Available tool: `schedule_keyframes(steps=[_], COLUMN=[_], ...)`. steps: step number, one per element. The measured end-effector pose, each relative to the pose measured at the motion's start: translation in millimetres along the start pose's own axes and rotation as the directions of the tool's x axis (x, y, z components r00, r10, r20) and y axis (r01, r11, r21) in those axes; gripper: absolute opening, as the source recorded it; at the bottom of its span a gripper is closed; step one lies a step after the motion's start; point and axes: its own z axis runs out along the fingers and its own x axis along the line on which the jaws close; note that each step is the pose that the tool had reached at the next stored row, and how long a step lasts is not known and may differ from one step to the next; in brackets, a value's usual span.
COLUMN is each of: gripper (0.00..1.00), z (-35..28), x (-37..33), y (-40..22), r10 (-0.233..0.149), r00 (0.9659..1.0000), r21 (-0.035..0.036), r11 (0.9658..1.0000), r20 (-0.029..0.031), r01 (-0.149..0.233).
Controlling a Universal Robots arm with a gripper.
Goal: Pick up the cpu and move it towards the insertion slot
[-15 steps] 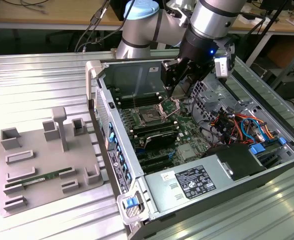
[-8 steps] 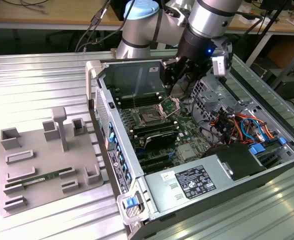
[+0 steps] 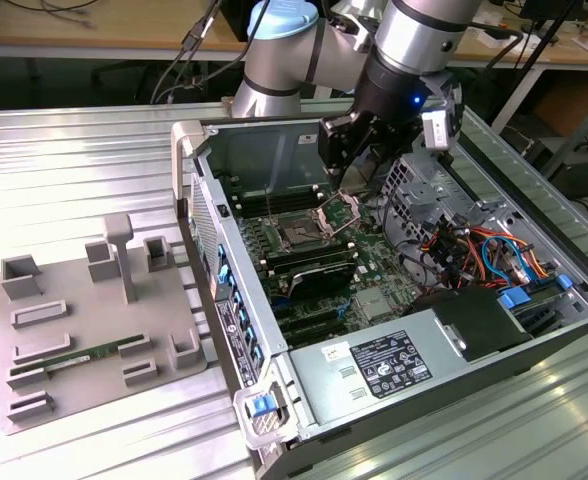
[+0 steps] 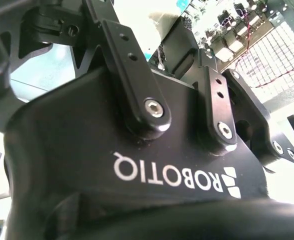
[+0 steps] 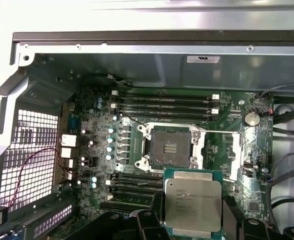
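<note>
1 gripper (image 3: 342, 150) hangs over the motherboard, fingers pinching the cpu (image 5: 192, 204) just short of the insertion slot (image 5: 168, 147); I'd keep the chip level and square to the socket.

Upside-down white lettering (image 4: 174, 177) — gripper (image 4: 172, 47) body

1. An open computer case (image 3: 274, 395) lies on a ribbed metal table (image 3: 74, 170).
2. A grey plastic holder (image 3: 84, 330) sits near the table's edge, at the exterior view's left.
3. A green memory stick (image 3: 79, 355) lies in it.
</note>
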Motion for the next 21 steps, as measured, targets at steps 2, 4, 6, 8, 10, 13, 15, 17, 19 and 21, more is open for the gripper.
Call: schedule_keyframes(steps=[2,4,6,8,10,13,15,17,19,21], gripper=[0.55,0.55,0.55,0.55,0.55,0.55,0.55,0.55,0.55,0.55], z=[0.5,0.9,1.6,1.9,2.4,3.3,3.8,5.1,6.0,7.2], x=[-0.4,-0.6,-1.3,-1.8,-2.5,-3.3,-4.1,-5.0,-5.6,-7.2], y=[1.5,2.7,4.8,5.9,7.6,10.5,13.3,18.4,20.7,25.4], r10=[0.000,0.000,0.000,0.000,0.000,0.000,0.000,0.000,0.000,0.000], r00=[1.0000,1.0000,1.0000,1.0000,1.0000,1.0000,1.0000,1.0000,1.0000,1.0000], r21=[0.0000,0.0000,0.0000,0.0000,0.0000,0.0000,0.0000,0.0001,0.0000,0.0000], r11=[1.0000,1.0000,1.0000,1.0000,1.0000,1.0000,1.0000,1.0000,1.0000,1.0000], r20=[0.0000,0.0000,0.0001,0.0001,0.0000,0.0000,0.0001,0.0000,0.0001,0.0001], r01=[0.000,0.000,0.000,0.000,0.000,0.000,0.000,0.000,0.000,0.000])
